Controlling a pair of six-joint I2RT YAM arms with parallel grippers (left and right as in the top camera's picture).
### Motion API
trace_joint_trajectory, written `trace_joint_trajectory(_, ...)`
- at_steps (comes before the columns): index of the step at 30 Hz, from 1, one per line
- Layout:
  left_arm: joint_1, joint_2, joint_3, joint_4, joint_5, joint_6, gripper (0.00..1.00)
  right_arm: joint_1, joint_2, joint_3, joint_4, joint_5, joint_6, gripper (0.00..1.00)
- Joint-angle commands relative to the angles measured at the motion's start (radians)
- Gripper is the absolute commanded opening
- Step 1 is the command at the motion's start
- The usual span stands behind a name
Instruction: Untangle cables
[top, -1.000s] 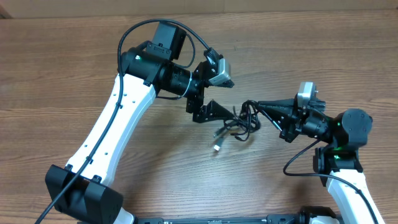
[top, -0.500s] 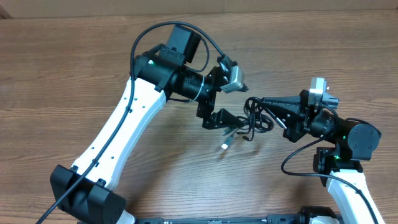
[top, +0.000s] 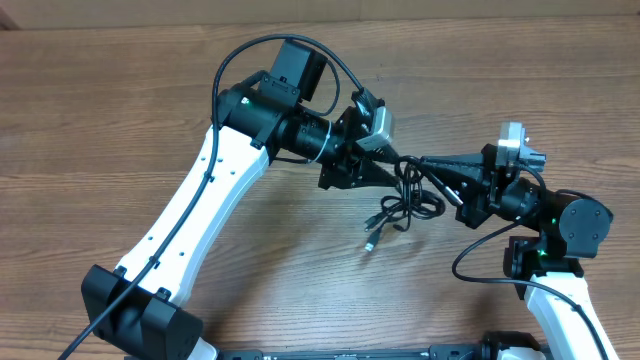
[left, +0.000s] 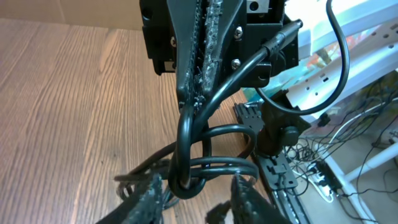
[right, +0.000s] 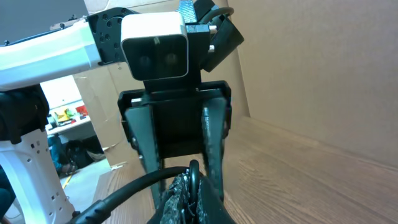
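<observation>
right hand (left: 194, 99) is clenched on a strand of the thin black cables (top: 405, 198), pinched right at its tip. The rest of the bundle loops just below that tip over the brown wood-grain counter (top: 120, 110), and the silver-tipped plug end (top: 371, 241) trails off nearest the robot. left hand (top: 390, 172) is nose to nose with the right one, fingers (left: 149, 199) partly apart either side of the loops. Can't tell if it's gripping.

Brown wood-grain desk (top: 120, 120). Near the middle, a bunch of thin black cables (top: 408, 203), one silver-tipped plug end (top: 371, 241) hanging above the wood.
</observation>
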Motion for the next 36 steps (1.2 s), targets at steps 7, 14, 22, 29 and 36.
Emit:
trace_joint_trajectory(7, 0.000, -0.002, 0.028, 0.000, 0.035, 0.008, 0.57, -0.003, -0.008, 0.020, 0.013, 0.016, 0.011, 0.04)
trace_joint_trajectory(14, -0.001, -0.002, 0.028, 0.000, 0.042, 0.008, 0.70, -0.003, -0.008, 0.020, 0.013, 0.008, 0.012, 0.04)
trace_joint_trajectory(22, -0.005, -0.002, 0.028, 0.001, 0.042, 0.008, 0.28, -0.003, -0.008, 0.020, 0.042, 0.005, 0.060, 0.04)
trace_joint_trajectory(29, -0.021, -0.002, 0.028, 0.002, 0.039, 0.009, 0.16, -0.003, -0.008, 0.020, 0.042, 0.005, 0.064, 0.04)
trace_joint_trajectory(36, -0.022, -0.002, 0.028, 0.004, 0.035, 0.009, 0.04, -0.003, -0.008, 0.020, 0.042, 0.005, 0.063, 0.04)
